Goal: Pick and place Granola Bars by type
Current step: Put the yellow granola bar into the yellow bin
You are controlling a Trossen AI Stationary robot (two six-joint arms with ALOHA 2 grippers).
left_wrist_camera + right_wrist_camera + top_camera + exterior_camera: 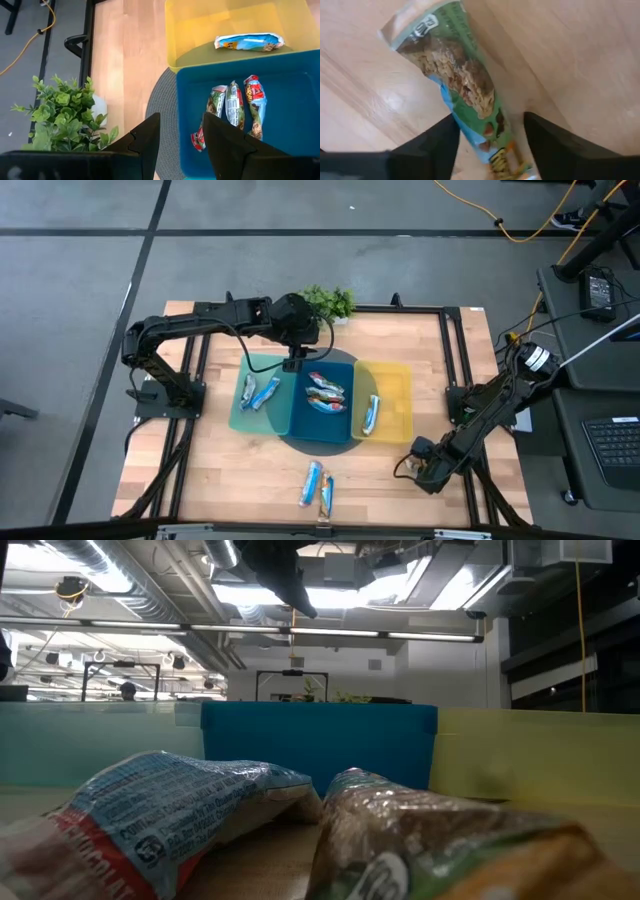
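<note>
Green-wrapped granola bar (465, 95) between right end effector (490, 145) fingers.

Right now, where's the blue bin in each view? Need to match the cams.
High view: blue bin at table centre, middle of three bins.
Low view: its blue wall at centre, behind two bars.
Left wrist view: lower right, three bars inside.
Right wrist view: not in it.
Shared landmark: the yellow bin right beside it.

granola bar (470, 95) cut off between end effector fingers, low-view bars (170, 820) blurred
</note>
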